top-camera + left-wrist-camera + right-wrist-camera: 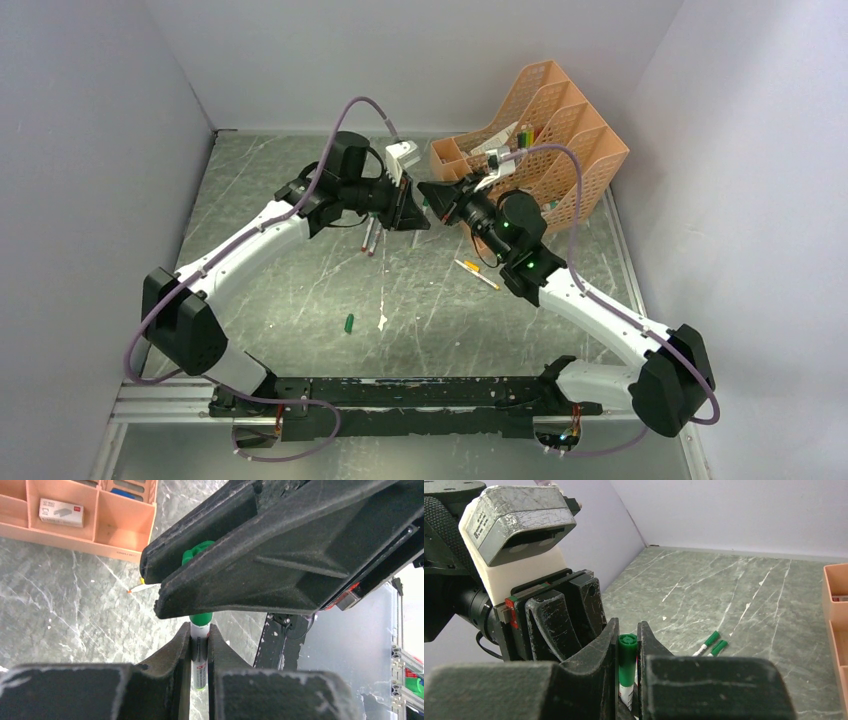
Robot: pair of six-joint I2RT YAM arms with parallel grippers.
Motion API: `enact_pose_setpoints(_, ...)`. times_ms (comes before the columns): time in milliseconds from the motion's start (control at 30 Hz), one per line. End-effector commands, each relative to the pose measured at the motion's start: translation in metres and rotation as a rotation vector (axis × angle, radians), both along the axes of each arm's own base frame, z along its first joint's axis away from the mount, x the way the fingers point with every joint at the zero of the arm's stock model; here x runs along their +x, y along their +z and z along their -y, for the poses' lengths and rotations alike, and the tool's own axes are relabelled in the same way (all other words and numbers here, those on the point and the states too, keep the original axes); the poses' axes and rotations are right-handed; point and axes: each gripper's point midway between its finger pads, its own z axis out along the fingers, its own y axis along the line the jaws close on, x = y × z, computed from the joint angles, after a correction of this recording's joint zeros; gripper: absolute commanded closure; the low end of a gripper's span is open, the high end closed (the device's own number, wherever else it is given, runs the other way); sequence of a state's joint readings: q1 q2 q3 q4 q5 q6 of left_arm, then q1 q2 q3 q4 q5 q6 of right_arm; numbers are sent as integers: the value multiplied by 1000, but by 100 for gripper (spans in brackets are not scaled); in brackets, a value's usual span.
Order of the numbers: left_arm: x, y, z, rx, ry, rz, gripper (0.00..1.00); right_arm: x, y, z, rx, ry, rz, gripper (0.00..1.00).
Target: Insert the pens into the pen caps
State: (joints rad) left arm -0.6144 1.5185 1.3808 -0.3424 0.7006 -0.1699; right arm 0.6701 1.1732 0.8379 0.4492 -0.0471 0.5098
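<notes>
1. Two pincers meet in mid-air above the worktop (pixel 300 290), close to an orange organiser (pixel 590 160).
2. Left pincer (pixel 200 630) is pressed onto a white pen (pixel 199 660), pinching its barrel.
3. Right pincer (pixel 628 630) pinches the green cap (pixel 627 655) at that pen's end.
4. Two capped pens (pixel 710 640) lie side by side on the worktop.
5. One uncapped pen (pixel 480 275) and a loose cap (pixel 349 323) lie well apart, nearer the arm bases.

Orange desk organizer (pixel 590 165) standing at the far right of a grey marbled table (pixel 300 280), coloured markers (pixel 524 134) sticking up from it, a small white box (pixel 61 512) lying in one compartment, a tiny white scrap (pixel 382 322) lying mid-table
</notes>
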Motion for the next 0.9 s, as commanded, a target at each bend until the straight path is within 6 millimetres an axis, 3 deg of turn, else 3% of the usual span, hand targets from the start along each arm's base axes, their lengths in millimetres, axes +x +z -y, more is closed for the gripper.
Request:
enact_pose_setpoints(0, 26, 108, 12, -230, 42, 309, 93, -47, -115, -21, -214, 171, -268, 100)
enact_pose_setpoints(867, 27, 143, 9, -272, 48, 401, 93, -88, -190, -24, -310, 210, -433, 100)
